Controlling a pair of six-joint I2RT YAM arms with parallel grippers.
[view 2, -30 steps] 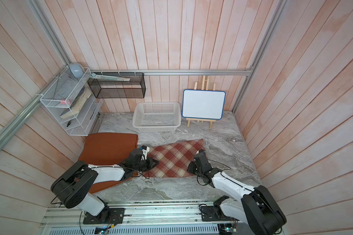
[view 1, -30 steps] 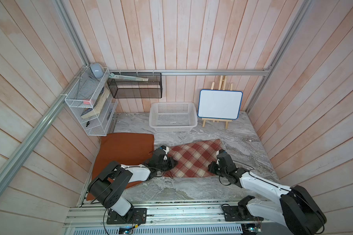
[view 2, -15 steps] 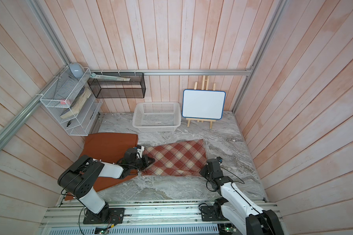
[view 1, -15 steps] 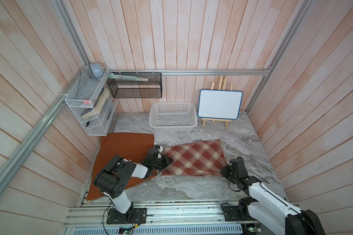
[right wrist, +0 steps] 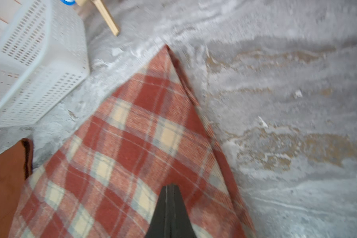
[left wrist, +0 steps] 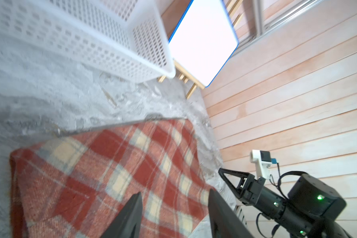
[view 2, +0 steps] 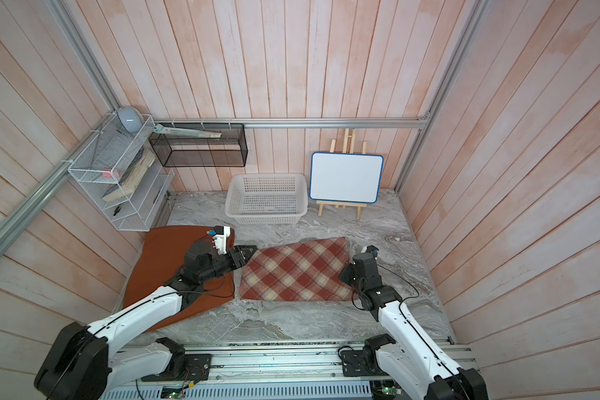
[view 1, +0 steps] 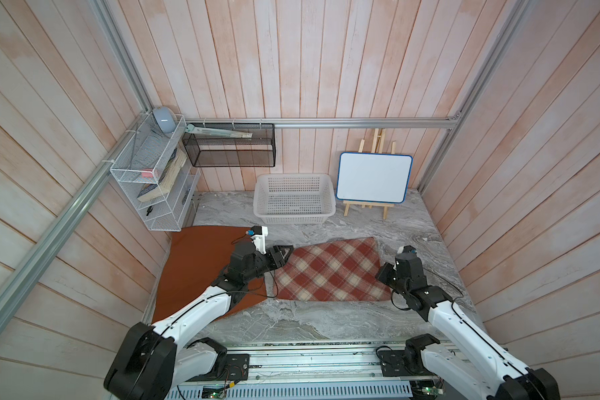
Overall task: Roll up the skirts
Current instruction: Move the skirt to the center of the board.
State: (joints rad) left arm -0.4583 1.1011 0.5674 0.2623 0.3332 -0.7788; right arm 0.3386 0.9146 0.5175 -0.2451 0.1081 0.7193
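The red-and-cream plaid skirt lies spread flat on the marble tabletop in both top views. The rust-orange skirt lies flat to its left, partly under my left arm. My left gripper hovers over the plaid skirt's left edge, jaws open with nothing between them. My right gripper is at the plaid skirt's right edge, fingers pressed together just above the cloth and holding nothing. It also shows in the left wrist view as the right gripper.
A white perforated basket stands behind the skirts at the back. To its right a whiteboard on a wooden easel leans by the wall. A white wire shelf and a black mesh shelf hang at the back left.
My left gripper drew the plaid skirt's left corner leftward, then opened and let it go. The skirt now lies flat. My right arm swung out to the right and then lifted at the skirt's edge.
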